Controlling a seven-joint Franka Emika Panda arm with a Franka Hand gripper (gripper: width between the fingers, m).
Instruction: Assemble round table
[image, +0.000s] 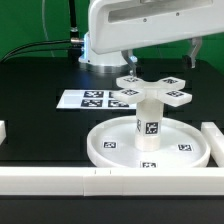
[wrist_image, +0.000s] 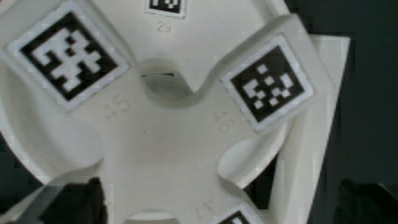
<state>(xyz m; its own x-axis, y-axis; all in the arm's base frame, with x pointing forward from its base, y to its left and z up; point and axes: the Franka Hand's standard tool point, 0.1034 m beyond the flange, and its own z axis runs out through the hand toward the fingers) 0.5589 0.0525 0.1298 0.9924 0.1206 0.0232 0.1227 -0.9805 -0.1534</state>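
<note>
Left of centre in the exterior view the marker board (image: 88, 98) lies flat on the black table (image: 30, 85), apart from the assembly. Right of it, near the middle, the round disc (image: 150, 147) rests rim-up on the table, with the leg (image: 148, 122) standing upright at its centre. The cross-shaped foot (image: 152, 89) sits level on top of the leg, apparently being seated or screwed on. The gripper (image: 131, 62) is seen directly above the foot; its fingers are visible above the arms of the cross, open and not clamped on the foot. In the wrist view the foot (wrist_image: 169, 110) fills the frame, its hub close under the camera. For this step, the foot's hub is judged to need keeping coaxial with the leg; any turning should be done without side load, lest the leg tilt in the disc. White bars (image: 214, 140) bound the near and right edges.
</note>
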